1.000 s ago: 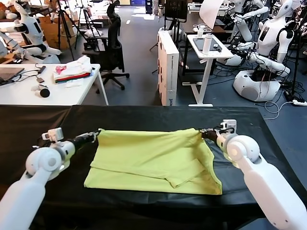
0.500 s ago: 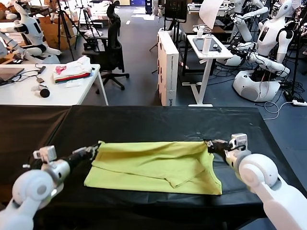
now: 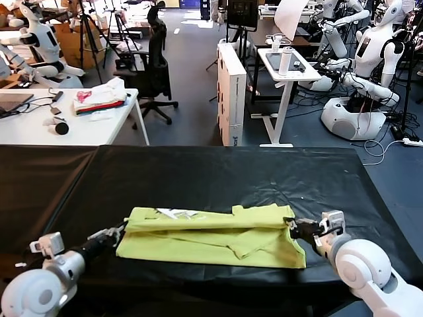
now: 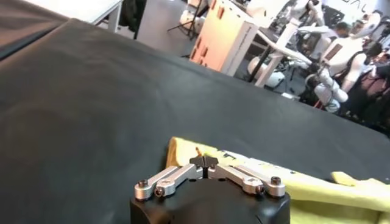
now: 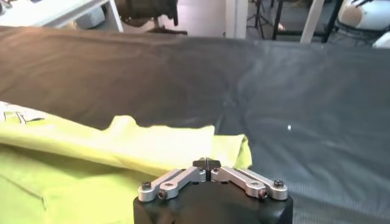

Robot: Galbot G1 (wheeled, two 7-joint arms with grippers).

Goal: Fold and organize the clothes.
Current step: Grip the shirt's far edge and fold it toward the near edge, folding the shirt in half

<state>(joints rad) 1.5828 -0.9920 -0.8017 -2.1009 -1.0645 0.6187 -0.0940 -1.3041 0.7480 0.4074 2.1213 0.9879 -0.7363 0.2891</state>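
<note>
Lime-yellow T-shirt [image 3: 211, 236] is lying on the black table [image 3: 218, 172], toward the near side and about centered between the two arms. Compared with a second ago it looks a lot more compact: back then the far edge was stretched out flat across the cloth, and now that edge has been pulled over toward the robot, so there's a doubled-up band running across the top of the shirt. The fold also flipped up a small white print [image 3: 173, 213] near the far left part, which wasn't showing in either of the earlier shots.

Left gripper [image 3: 117, 231] has come way back toward the robot; it was up by the far left corner before, now it's above the table at the left end of the folded band, fingers pinched together on the fabric there. The left wrist view shows the tips closed right at the yellow corner. Right gripper [image 3: 291, 226] did the same thing on the other side: moved from the far right corner down to the right end of the folded band, jaws clamped shut on the cloth. In the right wrist view the fingertips meet right against the edge of the yellow fabric.

Off in the background, the white side table [image 3: 99, 125] with the white, pink and red pile of cloth [image 3: 100, 96] looks the same as before.
</note>
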